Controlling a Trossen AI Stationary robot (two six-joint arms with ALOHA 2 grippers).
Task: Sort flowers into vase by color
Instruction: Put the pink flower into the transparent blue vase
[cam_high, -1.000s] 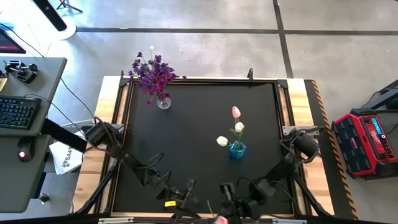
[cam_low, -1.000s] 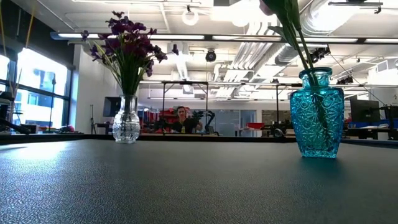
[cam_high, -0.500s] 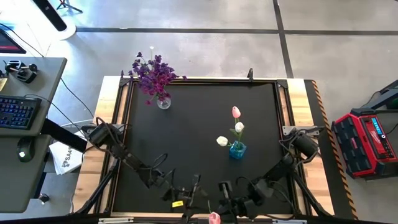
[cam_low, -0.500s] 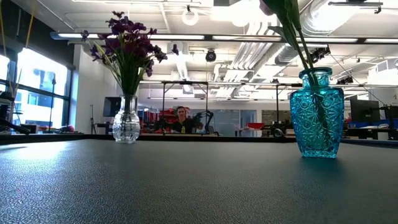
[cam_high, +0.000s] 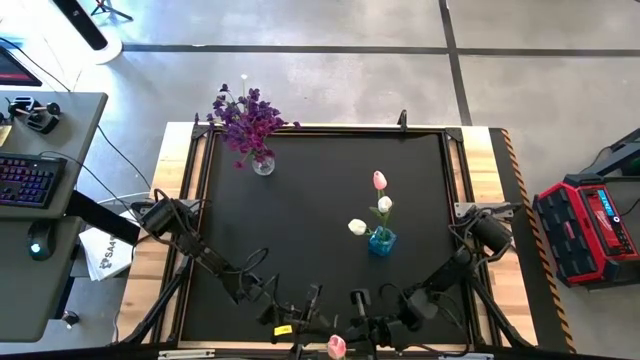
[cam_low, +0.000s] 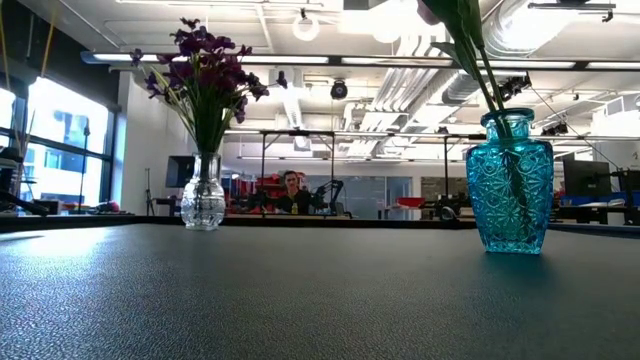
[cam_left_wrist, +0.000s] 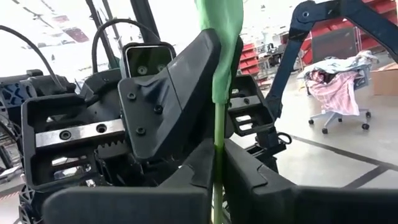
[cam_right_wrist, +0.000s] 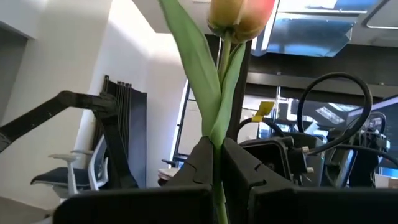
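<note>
A tulip with a pink bud (cam_high: 337, 346) and a green stem is at the middle of the table's near edge, between my two grippers. My left gripper (cam_left_wrist: 217, 182) and my right gripper (cam_right_wrist: 217, 169) face each other, and each is shut on the stem. The bud (cam_right_wrist: 240, 15) stands above the right fingers. A clear glass vase (cam_high: 263, 165) near the far left corner holds the purple sprays (cam_high: 248, 118). A blue vase (cam_high: 381, 241) right of centre holds one pink tulip (cam_high: 380, 180) and two white ones (cam_high: 385, 204). The low view shows both vases (cam_low: 203, 195) (cam_low: 515, 180) but no gripper. My left gripper pinches the tulip's stem (cam_left_wrist: 217, 163) between its two fingers, below a long leaf (cam_left_wrist: 221, 50). The fingers lie across the stem. The tulip is lifted clear of the table. My right gripper pinches the same stem (cam_right_wrist: 218, 154) between its two fingers, where the leaves (cam_right_wrist: 205, 68) join it below the bud. The fingers lie across the stem, and the bud stands above them.
The black mat sits in a wooden frame (cam_high: 170, 170). A desk with a keyboard (cam_high: 25, 180) stands left of the table and a red case (cam_high: 590, 225) to its right. In the low view a person (cam_low: 292, 190) sits far behind the table.
My left gripper has moved toward the table's right, up to the tulip held by my right gripper. The pink bud has shifted a little toward the table's left and away from the near edge.
</note>
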